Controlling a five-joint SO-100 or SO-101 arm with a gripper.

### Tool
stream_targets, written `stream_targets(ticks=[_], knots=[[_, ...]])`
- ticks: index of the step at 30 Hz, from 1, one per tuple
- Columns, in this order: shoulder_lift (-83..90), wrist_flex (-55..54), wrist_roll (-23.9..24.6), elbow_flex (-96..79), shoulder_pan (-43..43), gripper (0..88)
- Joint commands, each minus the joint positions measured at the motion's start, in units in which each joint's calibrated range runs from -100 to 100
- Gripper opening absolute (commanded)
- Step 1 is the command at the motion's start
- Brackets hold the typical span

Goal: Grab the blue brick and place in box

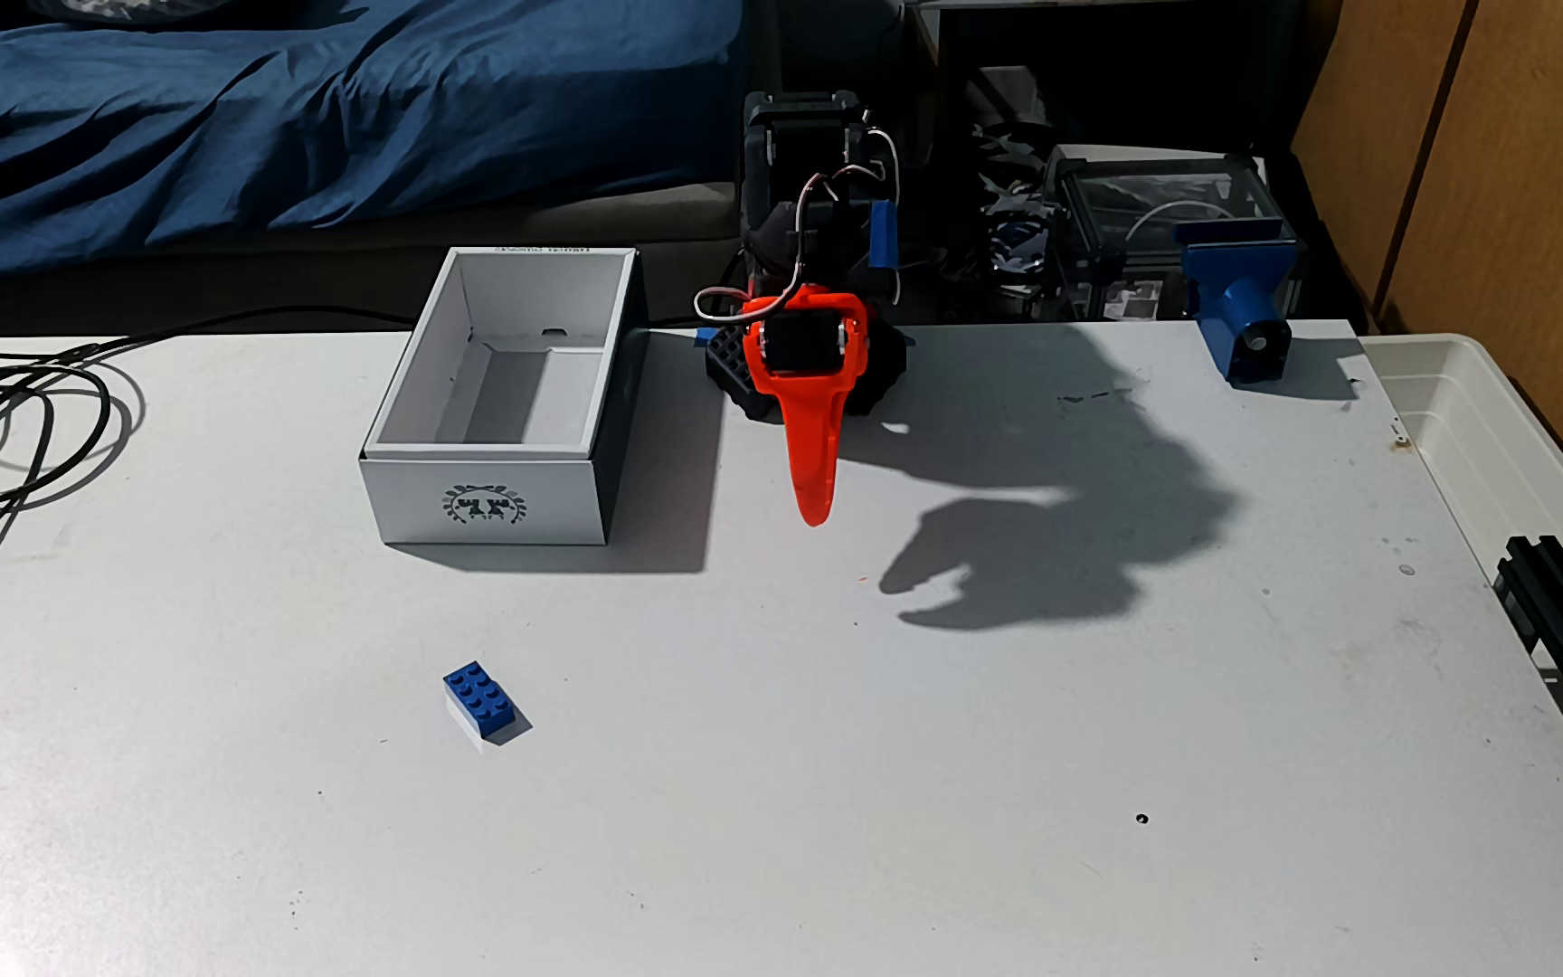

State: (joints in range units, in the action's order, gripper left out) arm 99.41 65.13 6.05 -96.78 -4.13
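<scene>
One white counter (947, 752) carries everything that matters in the fixed view, and the order of size runs from it down to the brick. Next comes the white rectangular cardboard box (486, 503), open at the top and apparently empty, with a dark wreath-like emblem on its near short side; it stands just beside the hand, on that view's left, and a little farther back.

Then the arm: a black body with white wires and a strip of blue tape, ending in the orange plastic hand (813, 512), which points down and toward the camera above the counter. From this angle the fingers overlap into one orange blade, so I cannot tell for certain whether the hand is wide or narrow; it holds nothing.

Smallest is the small blue plastic studded brick (475, 693), lying studs-up on the counter, well apart from the hand, nearer the camera and to the left in the view, and likewise well in front of the box. It seems to sit on a pale underside or a second pale piece; the picture is too soft to say which.

By my judgement the brick is light, rigid and not fragile, though its smooth moulded sides could slip or twist under an off-centre pinch. Taking it across the two long flat sides, near the middle and low below the studs, looks safest.
</scene>
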Motion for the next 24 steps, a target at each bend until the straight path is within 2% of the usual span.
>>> stream_targets(ticks=[1, 10, 19, 24], knots=[[0.59, -0.46, -0.13, 1.13, 0.57, 7.1], [0.59, -6.92, -0.34, 2.02, 0.64, 7.6], [0.59, -22.26, -0.50, 2.11, 1.09, 7.6], [0.59, -23.64, -1.24, 6.72, 9.26, 7.1]])
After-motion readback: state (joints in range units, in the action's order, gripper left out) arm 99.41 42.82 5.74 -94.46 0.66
